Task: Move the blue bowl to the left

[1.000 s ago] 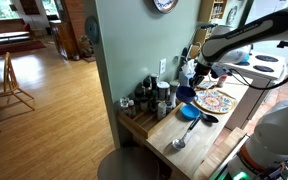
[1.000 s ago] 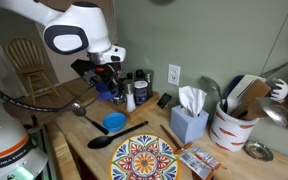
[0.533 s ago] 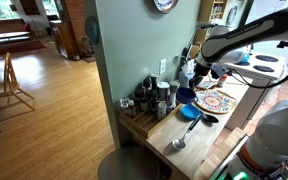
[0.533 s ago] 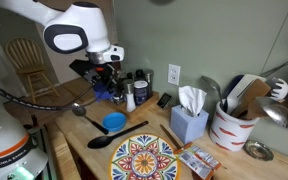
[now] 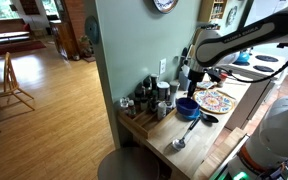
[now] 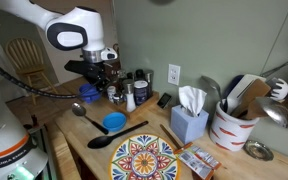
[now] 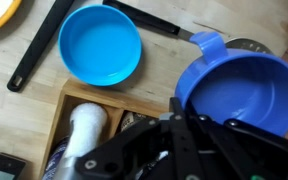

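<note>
The blue bowl [image 6: 114,122] is small, shallow and bright blue. It sits on the wooden counter behind and left of the patterned plate [image 6: 142,158], and it also shows in the wrist view [image 7: 101,45] and in an exterior view [image 5: 190,114]. My gripper [image 6: 96,85] hangs left of and behind the bowl, above the counter. In the wrist view my gripper [image 7: 184,128] is shut on the rim of a deeper, darker-blue cup [image 7: 239,90] with a small lip. The bowl itself lies free, apart from the fingers.
A black spoon [image 6: 116,136] lies between bowl and plate. A metal ladle [image 6: 79,110] lies at the counter's left. A wooden tray with jars and shakers [image 6: 134,95] stands by the wall. A tissue box [image 6: 189,122] and a utensil crock [image 6: 229,125] stand to the right.
My gripper has moved left along the counter with the darker-blue cup in it. The blue bowl, the plate and the spoons have not moved.
</note>
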